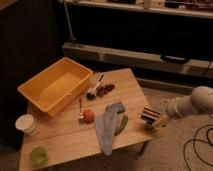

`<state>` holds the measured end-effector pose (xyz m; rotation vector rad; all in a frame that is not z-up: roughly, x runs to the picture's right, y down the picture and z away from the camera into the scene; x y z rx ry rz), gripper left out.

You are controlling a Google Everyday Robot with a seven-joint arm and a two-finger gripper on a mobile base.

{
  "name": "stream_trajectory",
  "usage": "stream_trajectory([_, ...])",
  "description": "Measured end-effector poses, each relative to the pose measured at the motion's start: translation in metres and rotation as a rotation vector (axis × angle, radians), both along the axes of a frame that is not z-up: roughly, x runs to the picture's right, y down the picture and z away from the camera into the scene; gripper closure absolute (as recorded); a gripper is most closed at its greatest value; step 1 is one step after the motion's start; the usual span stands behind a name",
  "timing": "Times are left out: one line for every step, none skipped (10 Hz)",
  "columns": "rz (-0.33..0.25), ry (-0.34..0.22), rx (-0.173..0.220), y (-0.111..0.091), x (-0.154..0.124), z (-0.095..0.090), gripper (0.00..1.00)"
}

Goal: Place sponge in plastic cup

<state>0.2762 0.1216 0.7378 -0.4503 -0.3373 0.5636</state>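
The sponge point(116, 107) is a small flat blue-grey pad lying on the wooden table point(70, 142) at the upper end of a long blue-grey cloth point(106, 130). The plastic cup point(38, 155) is short and light green, standing at the table's front left corner. My gripper point(151, 119) hangs at the end of the white arm over the table's right edge, to the right of the sponge and apart from it. It is far from the cup.
A large yellow bin point(56, 85) sits at the back left. A taller white cup point(25, 124) stands at the left edge. An orange ball point(88, 115), a green item point(121, 125), a brush point(94, 89) and a utensil point(80, 107) lie mid-table. Cables lie on the floor at right.
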Motion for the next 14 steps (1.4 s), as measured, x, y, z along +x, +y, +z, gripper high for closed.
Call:
stream_trajectory([-0.039,-0.011,0.000,-0.007,-0.007,-0.001,0.20])
stream_trajectory([-0.080,-0.024,0.004,-0.014,-0.016,-0.002,0.20])
stream_trajectory([-0.155,-0.047,0.008,-0.024,-0.038,-0.002,0.20])
stream_trajectory([-0.206,-0.064,0.010,-0.030,-0.057,-0.001,0.20])
stream_trajectory([-0.252,-0.078,0.008,-0.036,-0.078,0.001,0.20])
stream_trajectory([-0.306,-0.093,0.004,-0.043,-0.101,0.004,0.20])
stream_trajectory([-0.365,-0.107,-0.006,-0.050,-0.127,0.007,0.20])
stream_trajectory([-0.408,-0.122,-0.011,-0.055,-0.149,0.010,0.20])
stream_trajectory([-0.438,-0.127,-0.017,-0.058,-0.161,0.011,0.20])
stream_trajectory([-0.445,-0.126,-0.024,-0.057,-0.162,0.011,0.20])
stream_trajectory([-0.442,-0.124,-0.023,-0.057,-0.161,0.012,0.20])
stream_trajectory([-0.444,-0.121,-0.020,-0.057,-0.160,0.012,0.20])
stream_trajectory([-0.466,-0.110,0.003,-0.058,-0.157,0.019,0.20])
stream_trajectory([-0.494,-0.109,0.034,-0.057,-0.152,0.030,0.20])
